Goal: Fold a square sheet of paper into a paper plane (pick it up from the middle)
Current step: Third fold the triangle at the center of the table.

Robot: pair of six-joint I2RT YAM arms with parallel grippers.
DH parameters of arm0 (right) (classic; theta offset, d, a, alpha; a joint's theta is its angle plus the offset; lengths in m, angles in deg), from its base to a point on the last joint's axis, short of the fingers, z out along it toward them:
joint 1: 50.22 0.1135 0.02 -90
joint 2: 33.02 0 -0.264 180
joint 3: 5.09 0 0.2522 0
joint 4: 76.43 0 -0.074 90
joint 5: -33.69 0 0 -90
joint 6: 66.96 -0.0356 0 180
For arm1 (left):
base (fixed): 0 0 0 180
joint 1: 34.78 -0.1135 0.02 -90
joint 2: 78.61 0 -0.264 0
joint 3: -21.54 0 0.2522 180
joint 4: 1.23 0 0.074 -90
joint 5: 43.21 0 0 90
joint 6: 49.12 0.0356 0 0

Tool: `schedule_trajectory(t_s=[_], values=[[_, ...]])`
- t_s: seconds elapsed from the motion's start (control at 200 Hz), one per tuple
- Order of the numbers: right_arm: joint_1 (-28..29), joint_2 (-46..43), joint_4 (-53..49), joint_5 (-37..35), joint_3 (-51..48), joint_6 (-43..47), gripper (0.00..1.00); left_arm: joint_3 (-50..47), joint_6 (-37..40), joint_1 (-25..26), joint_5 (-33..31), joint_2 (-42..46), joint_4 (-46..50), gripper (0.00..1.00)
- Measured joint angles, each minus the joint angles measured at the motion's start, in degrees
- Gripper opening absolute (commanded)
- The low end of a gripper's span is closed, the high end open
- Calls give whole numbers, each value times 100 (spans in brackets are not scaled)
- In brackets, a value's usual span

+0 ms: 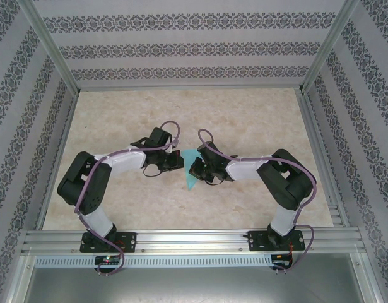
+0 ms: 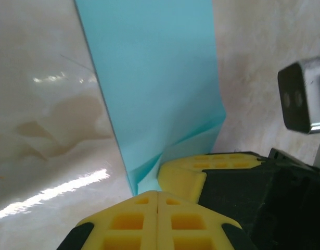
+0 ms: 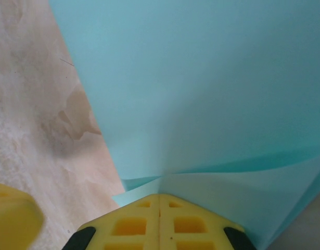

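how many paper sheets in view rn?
1. The sheet is over the middle of the table, pinched by the right gripper. Another could hide beneath it.

The square sheet of paper (image 1: 192, 172) is thin, turquoise-blue and creased into a pointed shape. It lies near the middle of the table (image 1: 244, 113), its narrow tip toward the table's near edge. One end (image 3: 217, 177) gathers into raised folds above the table.
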Motion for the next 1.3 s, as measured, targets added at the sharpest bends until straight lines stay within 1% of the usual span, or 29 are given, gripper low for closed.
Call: schedule_trajectory(t_s=[0.215,0.575,0.999,1.299], values=[[2,0,0,0,0,0,0,-22,-24,223,122,-258,-151,1],[2,0,7,0,-4,-17,0,-22,-22,234,101,-612,-162,0],[0,-39,181,2,-125,-15,0,-11,-24,238,57,-616,-177,0],[0,-39,243,4,-155,-17,0,-42,-184,238,-39,-605,-415,0]])
